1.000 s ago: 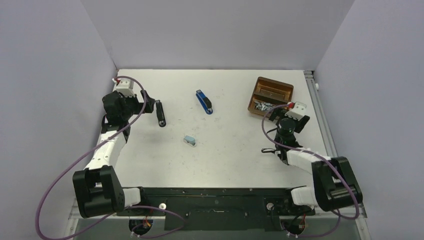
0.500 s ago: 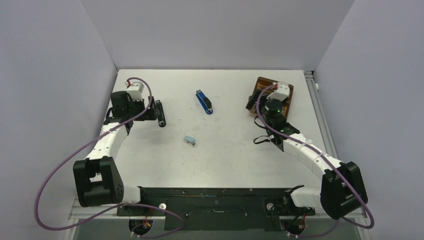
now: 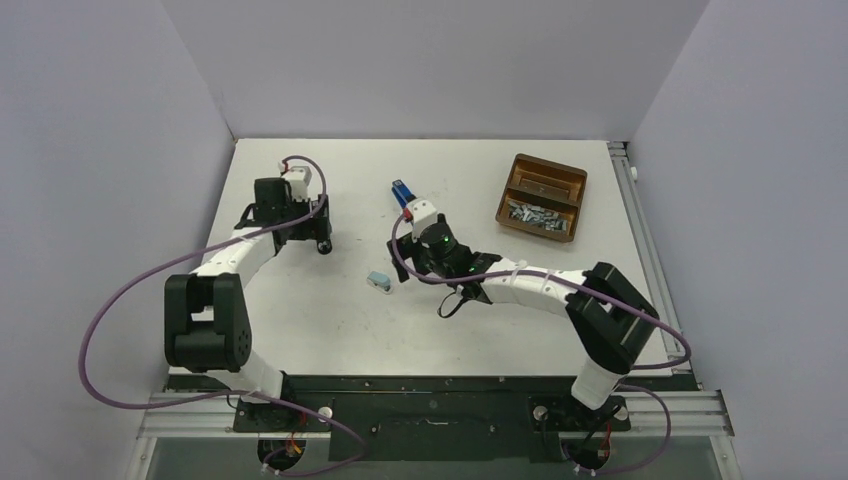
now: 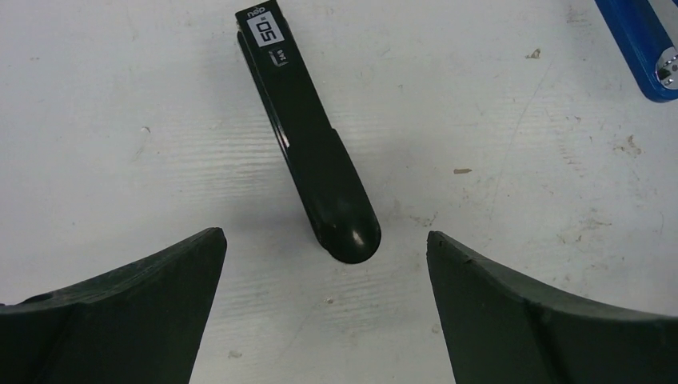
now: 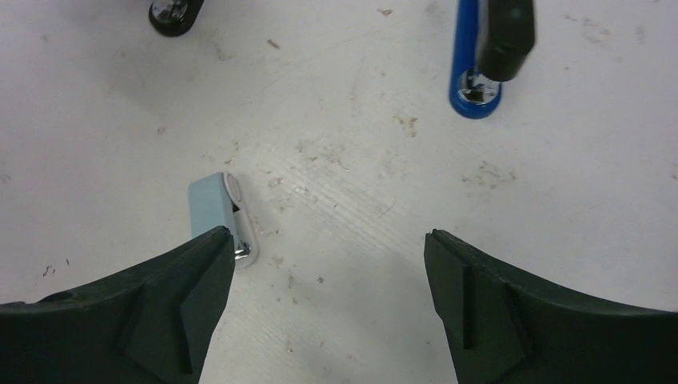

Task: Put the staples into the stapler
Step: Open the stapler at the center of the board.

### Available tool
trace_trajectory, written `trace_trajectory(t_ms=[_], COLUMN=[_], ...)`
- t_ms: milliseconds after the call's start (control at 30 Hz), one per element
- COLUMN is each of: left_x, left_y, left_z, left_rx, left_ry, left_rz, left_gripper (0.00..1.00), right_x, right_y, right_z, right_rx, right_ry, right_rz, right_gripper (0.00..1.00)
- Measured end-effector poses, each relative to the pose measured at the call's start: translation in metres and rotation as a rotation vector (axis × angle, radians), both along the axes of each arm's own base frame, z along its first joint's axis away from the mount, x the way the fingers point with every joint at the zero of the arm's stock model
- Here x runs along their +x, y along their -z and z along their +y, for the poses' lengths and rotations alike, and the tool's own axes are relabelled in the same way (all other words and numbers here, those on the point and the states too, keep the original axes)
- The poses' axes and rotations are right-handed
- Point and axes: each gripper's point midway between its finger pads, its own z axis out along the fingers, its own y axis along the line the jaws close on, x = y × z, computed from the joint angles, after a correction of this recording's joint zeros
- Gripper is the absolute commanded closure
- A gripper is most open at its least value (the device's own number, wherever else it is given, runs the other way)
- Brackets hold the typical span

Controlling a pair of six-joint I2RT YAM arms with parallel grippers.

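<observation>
Three staplers lie on the white table: a black one (image 3: 322, 228) (image 4: 308, 152), a blue one (image 3: 406, 201) (image 5: 475, 60) and a small light-blue one (image 3: 379, 282) (image 5: 221, 214). My left gripper (image 3: 314, 212) (image 4: 324, 236) is open, well above the table, with the black stapler's rounded end beneath its fingertips and touching neither. My right gripper (image 3: 418, 252) (image 5: 326, 234) is open over bare table between the blue and light-blue staplers; its left fingertip is next to the light-blue one. The staples (image 3: 533, 213) are a silvery heap in the near compartment of the brown tray (image 3: 545, 172).
The tray stands at the back right, far from both grippers. The blue stapler's corner (image 4: 646, 44) shows at the top right of the left wrist view. Purple cables loop off both arms. Grey walls close in the table on three sides.
My right arm has swung left from the tray to the middle of the table, its gripper still holding nothing. My left gripper has moved right and closer to the black stapler.
</observation>
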Motion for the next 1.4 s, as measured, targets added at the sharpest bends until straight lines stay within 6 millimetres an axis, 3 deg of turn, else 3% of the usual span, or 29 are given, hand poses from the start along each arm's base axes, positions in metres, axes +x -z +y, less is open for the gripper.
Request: trace_trajectory(t_ms=[133, 300, 600, 900, 1133, 1400], left_x=[0.010, 0.020, 0.019, -0.021, -0.054, -0.093], left_y=[0.012, 0.027, 0.037, 0.028, 0.013, 0.017], left_z=[-0.011, -0.013, -0.020, -0.046, -0.051, -0.068], left_rx=[0.015, 0.021, 0.023, 0.027, 0.033, -0.001], left_ry=[0.020, 0.022, 0.026, 0.088, 0.068, 0.052], left_rz=[0.024, 0.051, 0.057, 0.073, 0.083, 0.147], left_gripper=[0.20, 0.40, 0.73, 0.85, 0.86, 0.85], right_x=[-0.013, -0.020, -0.030, -0.028, -0.032, -0.043], right_y=[0.019, 0.019, 0.049, 0.051, 0.045, 0.052], right_z=[0.023, 0.040, 0.053, 0.061, 0.070, 0.076], right_rx=[-0.044, -0.041, -0.070, -0.058, -0.037, -0.040], right_ry=[-0.089, -0.146, -0.213, -0.228, -0.251, -0.275], right_rz=[0.029, 0.023, 0.073, 0.064, 0.039, 0.035], right_gripper=[0.11, 0.11, 0.10, 0.09, 0.09, 0.07])
